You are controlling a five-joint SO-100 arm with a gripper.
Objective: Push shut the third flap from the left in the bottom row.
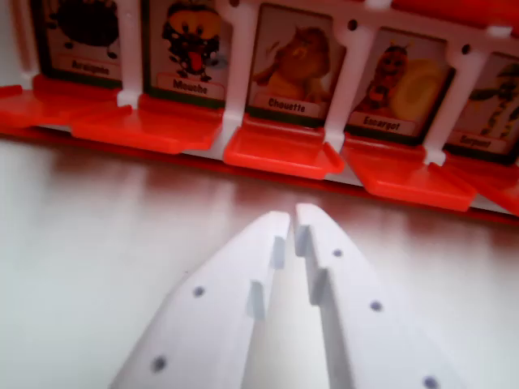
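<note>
A pale, bare tabletop (97,243) fills the lower wrist view, giving open room on both sides of the gripper (292,217). Along the top runs a red game board (162,158) with white dividers (345,89) and a row of picture cards. Red flaps lie folded down toward the camera. The flap under the "Chouette" card (280,151) lies nearly flat, its long axis running left to right, its free edge facing the gripper. It sits just ahead of the fingertips, slightly to the wrist view's left, not touching. The white jaws are nearly closed, a narrow slit between them, holding nothing.
</note>
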